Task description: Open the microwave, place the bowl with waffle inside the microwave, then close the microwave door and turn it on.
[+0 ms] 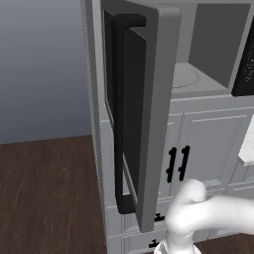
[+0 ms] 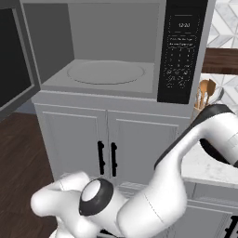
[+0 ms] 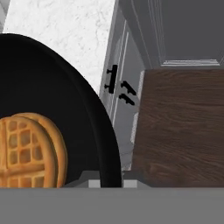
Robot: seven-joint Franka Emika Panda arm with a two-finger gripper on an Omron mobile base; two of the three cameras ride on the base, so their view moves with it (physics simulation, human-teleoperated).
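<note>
Microwave door (image 1: 141, 106) swung wide open, taking up the centre of the left base view, black bar handle (image 1: 120, 119) facing out; grey cavity of the microwave (image 2: 111, 51) with round turntable (image 2: 105, 72) bare at upper middle of the right base view. Black bowl (image 3: 85, 127) filling the left side of the hand view, waffle (image 3: 30, 151) sitting inside at lower left; gripper (image 3: 106, 183) clamped tight on the bowl's rim at bottom centre; white marble counter (image 3: 70, 30) and dark wood floor (image 3: 183, 127) beyond.
</note>
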